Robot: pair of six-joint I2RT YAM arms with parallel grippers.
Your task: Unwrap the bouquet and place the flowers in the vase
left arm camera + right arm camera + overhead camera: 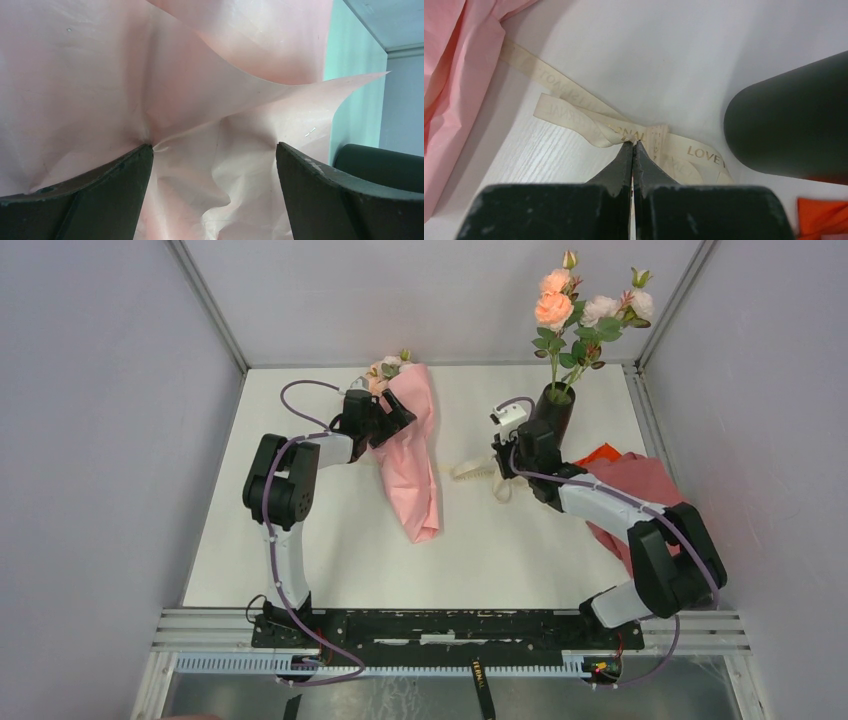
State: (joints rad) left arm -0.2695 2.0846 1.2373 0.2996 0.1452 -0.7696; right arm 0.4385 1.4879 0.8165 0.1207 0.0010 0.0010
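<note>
Top external view: the bouquet (418, 465) is laid on the white table (330, 560), left of the middle, with its wide end towards the far wall, where small roses (385, 368) are seen at the opening. The left gripper (392, 418) is placed against the upper left side of the pink paper. The vase (553, 412) stands upright at the far right, and several flowers (585, 310) are already held in it. A cream ribbon (470, 471) trails on the table between the bouquet and the vase. The right gripper (499, 472) holds part of the ribbon up, just beside the vase. A darker pink-red cloth (650, 480) with an orange piece (600, 453) lies behind this arm and is partly covered by it.

From the left wrist it is shown that the fingers (100, 190) are spread wide, with creased paper between them but not clamped.

From the right wrist the fingers (624, 165) are seen pressed together, their tips closed on the ribbon. Some ribbon is pinched between them. Printed letters on the ribbon are readable only there.
</note>
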